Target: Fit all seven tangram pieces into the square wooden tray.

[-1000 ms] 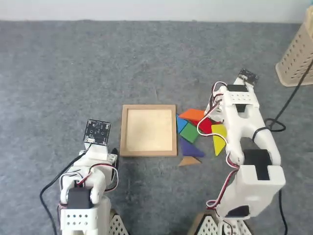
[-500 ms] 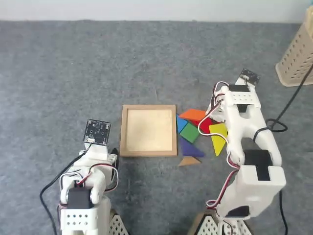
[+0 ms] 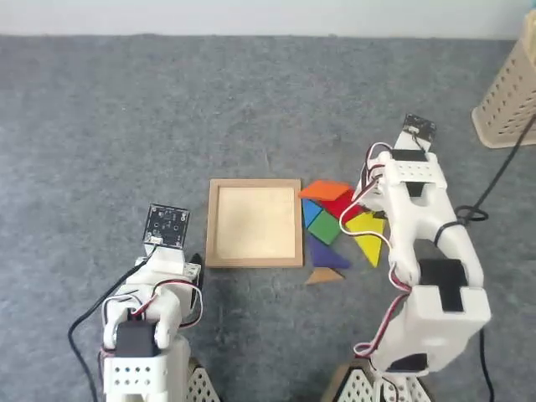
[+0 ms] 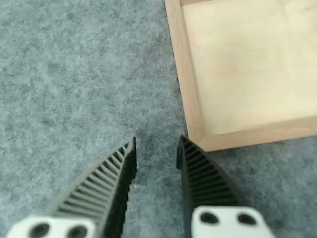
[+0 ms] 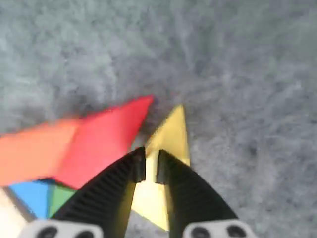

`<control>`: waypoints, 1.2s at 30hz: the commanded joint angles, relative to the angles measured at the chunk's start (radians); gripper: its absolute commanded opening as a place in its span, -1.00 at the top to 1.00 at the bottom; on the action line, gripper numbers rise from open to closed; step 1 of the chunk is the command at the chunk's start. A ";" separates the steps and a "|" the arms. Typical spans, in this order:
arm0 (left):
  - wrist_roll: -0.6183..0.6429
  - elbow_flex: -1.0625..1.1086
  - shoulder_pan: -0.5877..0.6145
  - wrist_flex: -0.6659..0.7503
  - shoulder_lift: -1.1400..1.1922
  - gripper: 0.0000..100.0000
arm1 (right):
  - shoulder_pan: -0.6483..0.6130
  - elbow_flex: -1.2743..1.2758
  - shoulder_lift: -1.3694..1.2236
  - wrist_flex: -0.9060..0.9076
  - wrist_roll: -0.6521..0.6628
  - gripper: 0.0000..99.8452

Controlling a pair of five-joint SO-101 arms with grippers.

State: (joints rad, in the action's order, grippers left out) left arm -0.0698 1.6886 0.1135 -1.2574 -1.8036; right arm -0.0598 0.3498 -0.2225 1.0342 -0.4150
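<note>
Grey carpet [image 3: 126,126] covers the table, and a beige slotted plastic basket [image 3: 507,92] stands at the upper right edge of the high view, well apart from the work. Near the middle of that frame sits the square wooden tray [image 3: 255,182], its sides roughly parallel to the frame edges. Just right of it, on the carpet, the tangram pieces cluster. An orange parallelogram [image 3: 325,189] lies uppermost, its long axis running left to right, and a red triangle [image 3: 342,203] slants below it. A blue piece [image 3: 309,213] and a green square [image 3: 325,227] lie beside the tray's rim, with a purple piece [image 3: 325,250] under those and a small tan triangle [image 3: 323,275] lowest. A yellow triangle [image 3: 368,241] lies at the right, its sharp tip toward the bottom of the frame. The white right arm [image 3: 419,209] reaches over the cluster's right side and covers part of the red and yellow triangles. The right gripper [image 5: 150,163] has its fingers drawn almost together with a thin slit between, tips at the yellow triangle's edge next to the red one. The left gripper [image 4: 156,148] hovers by the tray's lower left corner, fingers spread with only carpet between them.
</note>
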 commanded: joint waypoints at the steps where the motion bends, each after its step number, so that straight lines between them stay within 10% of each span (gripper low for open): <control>1: 0.008 -0.004 0.000 -0.005 -0.015 0.73 | 0.004 0.006 0.013 -0.010 0.015 0.93; 36: 0.008 -0.004 0.000 -0.005 -0.015 0.73 | -0.176 0.118 0.130 -0.025 0.272 0.38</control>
State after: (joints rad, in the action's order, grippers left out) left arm -0.0698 1.6886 0.1135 -1.2574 -1.8036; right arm -0.2470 0.5186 -0.0813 1.0249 -0.1619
